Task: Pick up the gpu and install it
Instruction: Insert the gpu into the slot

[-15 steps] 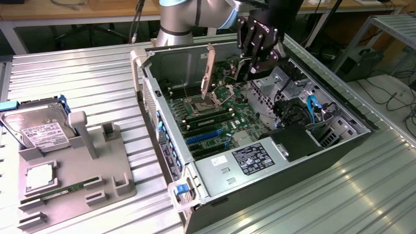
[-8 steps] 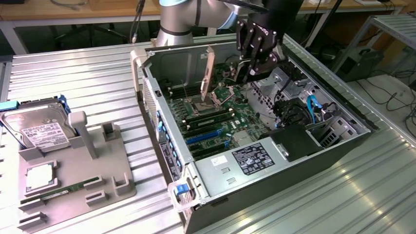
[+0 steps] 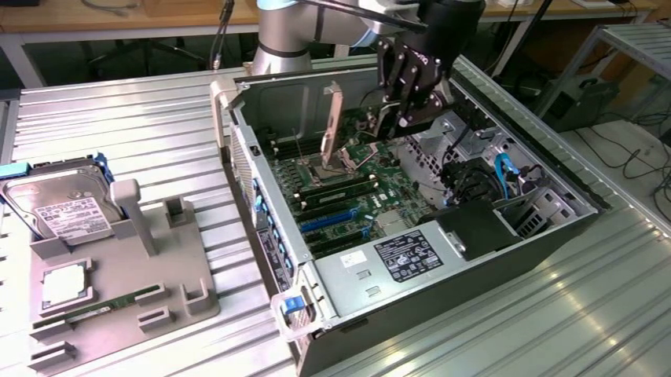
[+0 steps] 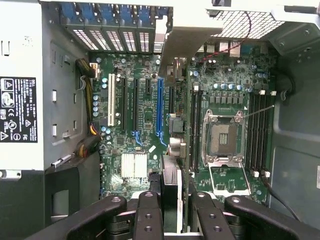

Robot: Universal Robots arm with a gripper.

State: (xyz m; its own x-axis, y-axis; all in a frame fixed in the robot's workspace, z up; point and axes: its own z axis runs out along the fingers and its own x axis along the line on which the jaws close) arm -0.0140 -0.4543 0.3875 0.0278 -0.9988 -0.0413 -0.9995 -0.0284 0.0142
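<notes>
The black multi-fingered gripper [image 3: 404, 116] is clamped on the thin green gpu [image 4: 170, 185], holding it edge-down above the open grey computer case [image 3: 545, 236], ready for the long blue motherboard slot [image 4: 160, 107].

An open computer case [image 3: 545, 236] lies on the metal table [image 3: 137, 126]; beside it, a grey holder [image 3: 157, 290] carries a hard drive [image 3: 63, 208].
</notes>
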